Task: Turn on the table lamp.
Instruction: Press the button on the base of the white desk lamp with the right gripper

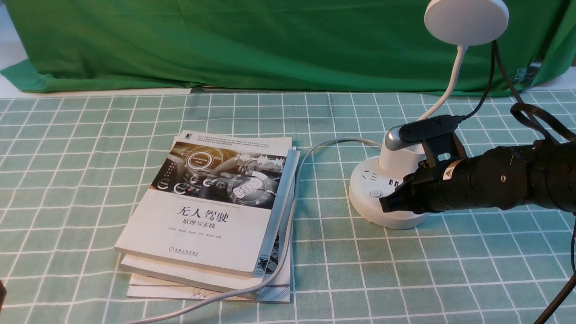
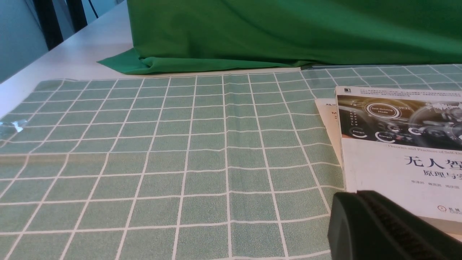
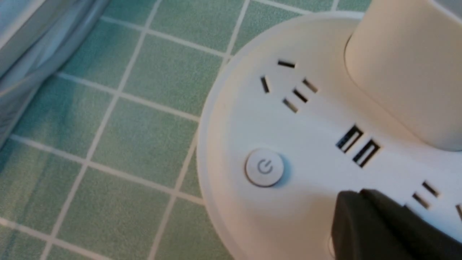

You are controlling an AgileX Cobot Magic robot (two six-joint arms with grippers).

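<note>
- Where the right gripper (image 1: 386, 203) hangs low over the table lamp (image 1: 396, 158)'s round base, its jaws are together, near the power button (image 3: 264, 167).
- The table lamp stands right of the books (image 1: 216, 211).
- The left gripper (image 2: 357, 202) looks closed too.

We see a white table lamp (image 1: 396, 162) on a pale green tablecloth (image 1: 405, 270) crossed by a white grid. Its power button (image 3: 264, 167) is light grey with a darker grey symbol. The backdrop (image 1: 247, 40) is deep green. The top book (image 1: 202, 225) is white with black characters and a dark photo band. The right gripper (image 1: 389, 202) is black.
</note>
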